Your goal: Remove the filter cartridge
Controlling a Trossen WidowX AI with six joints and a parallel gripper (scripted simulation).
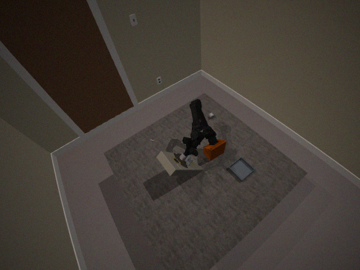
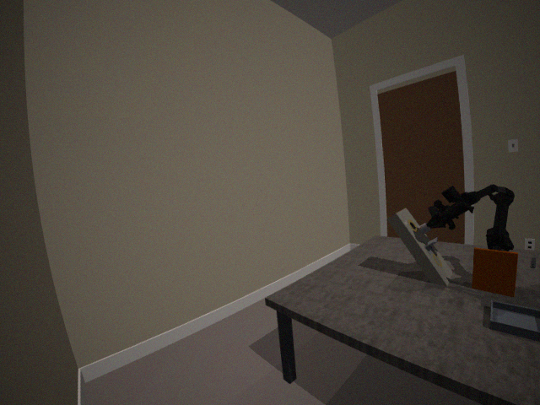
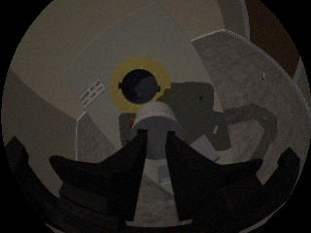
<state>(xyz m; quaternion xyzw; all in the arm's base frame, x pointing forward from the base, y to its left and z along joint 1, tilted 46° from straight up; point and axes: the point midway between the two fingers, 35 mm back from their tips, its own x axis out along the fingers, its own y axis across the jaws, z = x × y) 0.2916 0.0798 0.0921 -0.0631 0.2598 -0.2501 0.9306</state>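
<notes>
One arm reaches over the slanted service panel (image 2: 419, 256), its jaws pinching the grey filter cartridge (image 3: 155, 123). The gripper (image 3: 155, 155) holds the cartridge just off the panel face, below the yellow-ringed socket (image 3: 117, 87), which shows as a dark round hole. The panel leans on the grey surface (image 2: 370, 314). An orange box (image 2: 494, 271) stands beside the arm's base, and the blue-grey tray (image 1: 241, 169) lies flat, well apart from the panel.
</notes>
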